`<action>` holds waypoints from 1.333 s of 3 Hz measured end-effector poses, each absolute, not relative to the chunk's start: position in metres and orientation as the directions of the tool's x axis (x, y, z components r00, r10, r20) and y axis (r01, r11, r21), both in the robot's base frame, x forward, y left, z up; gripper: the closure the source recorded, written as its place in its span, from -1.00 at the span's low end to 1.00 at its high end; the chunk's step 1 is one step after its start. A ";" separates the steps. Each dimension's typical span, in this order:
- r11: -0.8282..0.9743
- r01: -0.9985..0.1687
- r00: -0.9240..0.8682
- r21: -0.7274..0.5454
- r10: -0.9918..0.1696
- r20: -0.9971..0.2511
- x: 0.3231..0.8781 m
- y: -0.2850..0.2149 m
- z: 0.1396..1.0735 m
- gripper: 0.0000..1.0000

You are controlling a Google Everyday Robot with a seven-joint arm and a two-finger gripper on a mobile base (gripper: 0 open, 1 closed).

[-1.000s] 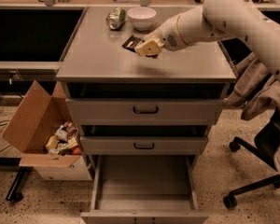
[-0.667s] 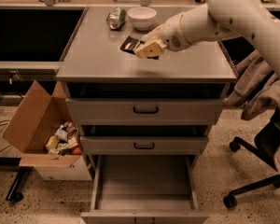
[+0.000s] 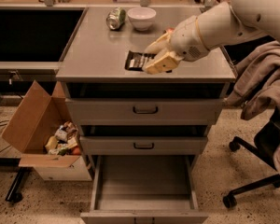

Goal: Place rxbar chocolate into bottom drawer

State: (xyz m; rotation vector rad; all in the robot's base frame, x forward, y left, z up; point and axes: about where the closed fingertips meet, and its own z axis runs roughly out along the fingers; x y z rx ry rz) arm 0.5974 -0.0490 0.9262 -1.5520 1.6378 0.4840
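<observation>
The gripper (image 3: pixel 147 60) hangs low over the cabinet top (image 3: pixel 98 55), fingers closed on the bar's (image 3: pixel 135 60) right end; the bar is already lifted clear. Keep it gripped, then carry forward past 2 upper drawers into the open bottom drawer (image 3: pixel 144 183).

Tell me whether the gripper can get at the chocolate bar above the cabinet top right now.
Yes. The gripper already holds one end of the chocolate bar above the cabinet top, with nothing between them; the can and bowl sit well behind.
</observation>
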 end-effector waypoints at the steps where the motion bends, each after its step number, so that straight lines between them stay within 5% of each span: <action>1: 0.109 -0.977 0.057 -0.181 -0.686 -0.726 0.552 -0.047 0.889 1.00; 4: 0.062 -0.988 0.056 -0.142 -0.712 -0.700 0.537 -0.050 0.833 1.00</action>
